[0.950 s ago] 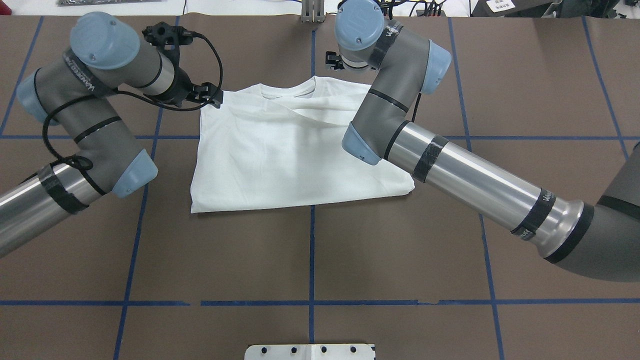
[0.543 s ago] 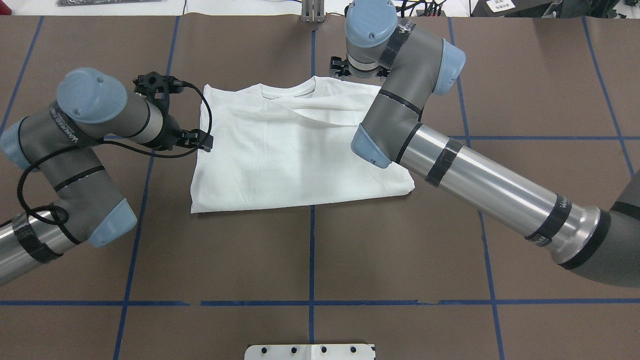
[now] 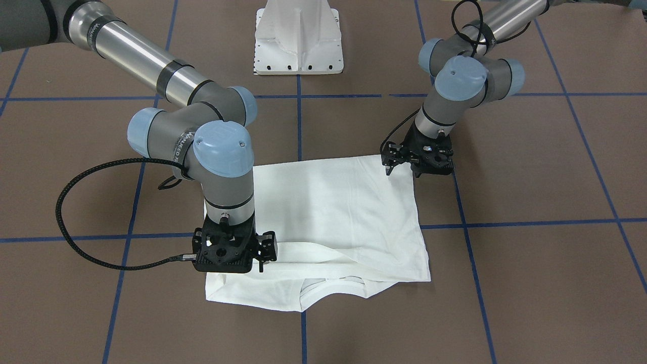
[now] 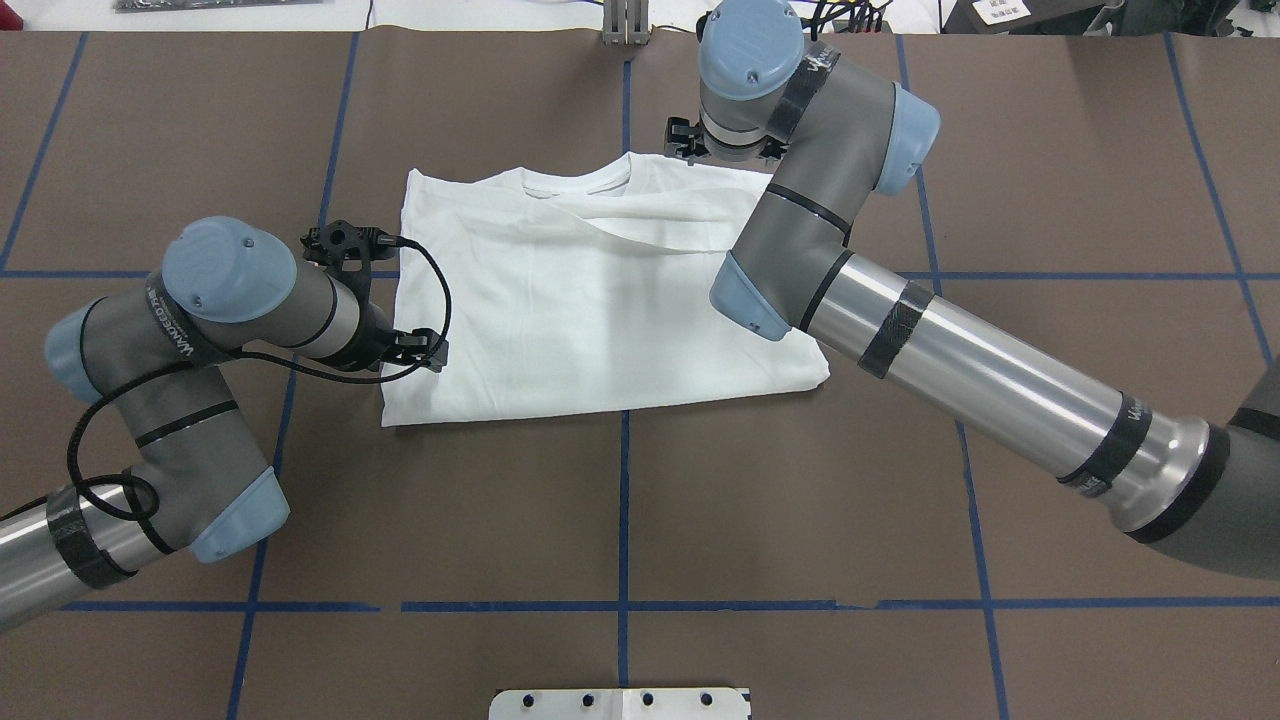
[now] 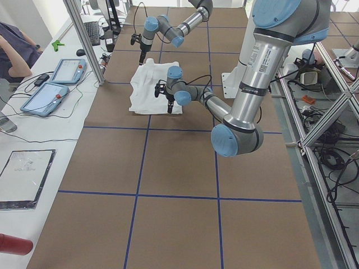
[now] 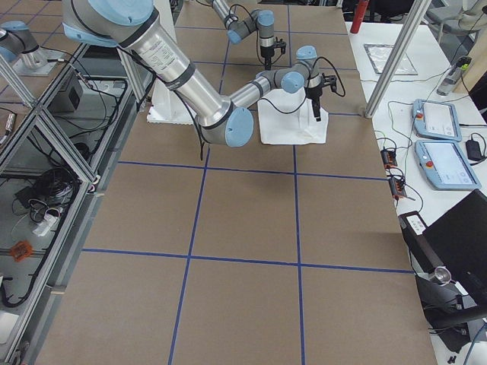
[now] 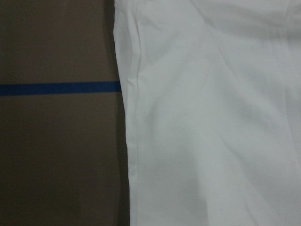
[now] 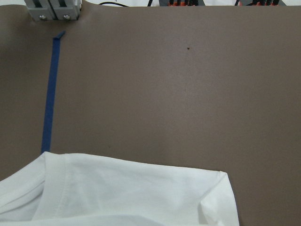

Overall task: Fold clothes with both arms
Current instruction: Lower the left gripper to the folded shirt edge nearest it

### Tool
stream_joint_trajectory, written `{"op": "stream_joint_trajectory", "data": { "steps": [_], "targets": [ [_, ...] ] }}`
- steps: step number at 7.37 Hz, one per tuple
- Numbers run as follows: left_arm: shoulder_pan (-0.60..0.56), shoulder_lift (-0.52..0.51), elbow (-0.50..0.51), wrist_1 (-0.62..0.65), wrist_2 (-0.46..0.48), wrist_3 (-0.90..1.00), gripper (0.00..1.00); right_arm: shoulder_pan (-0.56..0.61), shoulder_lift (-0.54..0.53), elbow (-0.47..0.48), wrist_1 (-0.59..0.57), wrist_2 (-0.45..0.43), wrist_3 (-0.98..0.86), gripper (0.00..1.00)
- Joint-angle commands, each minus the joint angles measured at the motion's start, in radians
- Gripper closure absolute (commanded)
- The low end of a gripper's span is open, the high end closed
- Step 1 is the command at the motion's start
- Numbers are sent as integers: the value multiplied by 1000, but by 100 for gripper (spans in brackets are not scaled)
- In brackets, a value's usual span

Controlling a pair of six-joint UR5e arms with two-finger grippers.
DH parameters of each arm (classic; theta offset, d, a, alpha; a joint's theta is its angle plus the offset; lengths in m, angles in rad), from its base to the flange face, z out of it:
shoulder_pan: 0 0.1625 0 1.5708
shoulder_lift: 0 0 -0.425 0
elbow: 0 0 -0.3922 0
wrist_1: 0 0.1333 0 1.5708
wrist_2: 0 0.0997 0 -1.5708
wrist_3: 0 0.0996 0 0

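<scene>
Your white T-shirt (image 4: 590, 300) lies flat on the brown bench (image 4: 800, 500), folded to a rough rectangle. It straddles the middle one of the blue tape lines (image 4: 623, 500). Its collar (image 4: 575, 185) is on the side away from the robot, and one sleeve (image 4: 650, 235) lies slantwise across the chest.

From overhead, the right arm (image 4: 960, 360) blocks your view: its elbow and forearm cover the shirt's right side. The right end effector (image 4: 720, 150) points down at the far right shoulder corner. Its fingers are spread wide, and its own camera shows only the shoulder seam and bare bench.

The left arm (image 4: 190, 330) comes in low from the other side. The left end effector (image 3: 403, 173) hangs over the shirt's left edge, toward the hem corner near the robot. Its two fingertips look spread, with nothing pinched. Whether they touch the cloth is unclear.

A black cable (image 3: 57, 210) loops out from the right wrist over the bench beside the shirt. The white pedestal base (image 3: 298, 40) stands well apart from the shirt, on the robot's side.

Beyond the far edge, a side table (image 5: 33, 140) carries two tablets (image 5: 49, 99) and a red cylinder (image 5: 14, 245). A person's arm (image 5: 14, 50) shows at its end.
</scene>
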Motion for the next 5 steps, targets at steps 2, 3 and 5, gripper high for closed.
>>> {"op": "stream_joint_trajectory", "data": {
  "steps": [2, 3, 5],
  "targets": [
    [24, 1, -1, 1, 0, -5, 38, -1, -3, 1, 0, -1, 0, 0],
    [31, 2, -1, 3, 0, -5, 39, -1, -3, 1, 0, -1, 0, 0],
    [34, 42, -26, 3, 0, -5, 39, -1, -1, 4, 0, -1, 2, 0]
  ]
}}
